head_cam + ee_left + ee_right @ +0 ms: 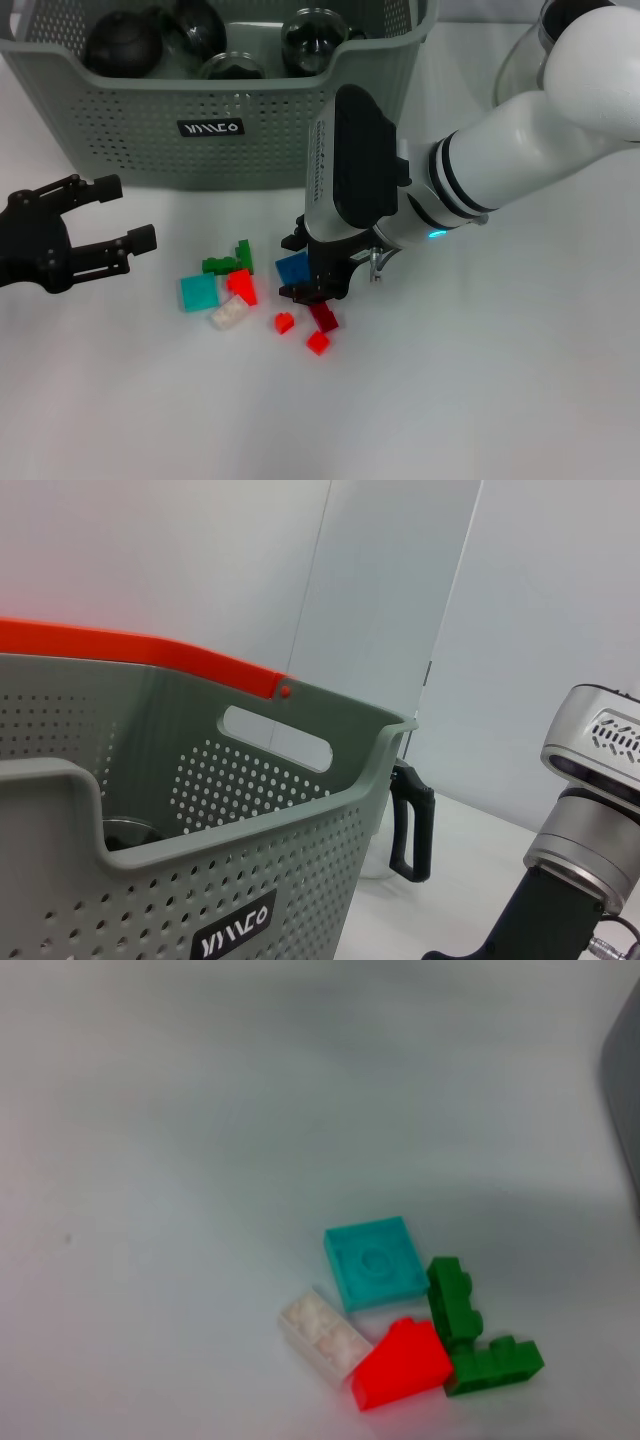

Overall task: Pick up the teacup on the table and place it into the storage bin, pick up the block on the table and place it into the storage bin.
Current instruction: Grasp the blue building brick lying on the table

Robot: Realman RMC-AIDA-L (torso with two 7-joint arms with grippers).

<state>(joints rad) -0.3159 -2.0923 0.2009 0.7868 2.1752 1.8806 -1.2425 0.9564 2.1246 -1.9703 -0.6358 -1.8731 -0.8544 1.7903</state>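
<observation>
Block step in hand, teacups apparently already in the storage bin.
The right gripper, jaws still mostly open, hung over the blue block; next it needed to close, lift, and carry binward.

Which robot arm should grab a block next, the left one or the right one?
Probably the right. The right gripper is down among the blocks, beside the blue block and over the red ones. The left gripper hangs open off to the side, away from the pile, in front of the bin.
</observation>
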